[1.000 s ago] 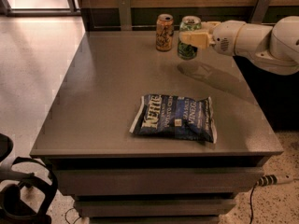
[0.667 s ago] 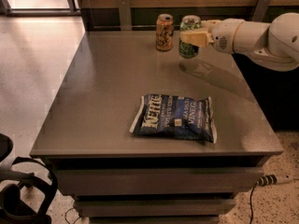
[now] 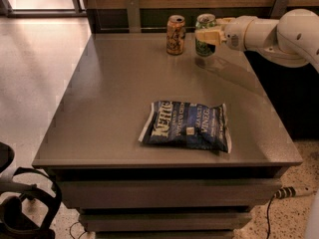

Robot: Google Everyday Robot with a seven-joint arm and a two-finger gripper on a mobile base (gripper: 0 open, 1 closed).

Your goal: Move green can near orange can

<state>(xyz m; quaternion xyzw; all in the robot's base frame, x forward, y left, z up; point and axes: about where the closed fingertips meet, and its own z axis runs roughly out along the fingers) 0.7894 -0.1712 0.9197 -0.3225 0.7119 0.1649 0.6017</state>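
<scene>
The green can [image 3: 205, 44] stands upright near the table's back edge, just right of the orange can [image 3: 175, 35], with a small gap between them. My gripper [image 3: 209, 35] reaches in from the right on a white arm and is shut on the green can around its upper half. One tan finger [image 3: 206, 35] lies across the can's front. I cannot tell whether the can's base touches the table or hangs just above it.
A blue Kettle chip bag [image 3: 187, 126] lies flat in the front middle of the grey table [image 3: 114, 98]. A wooden wall with metal brackets [image 3: 132, 9] runs behind the table. The table's right edge drops off below my arm.
The gripper and the green can have shifted slightly back towards the table's rear edge. The orange can and chip bag have not moved.
</scene>
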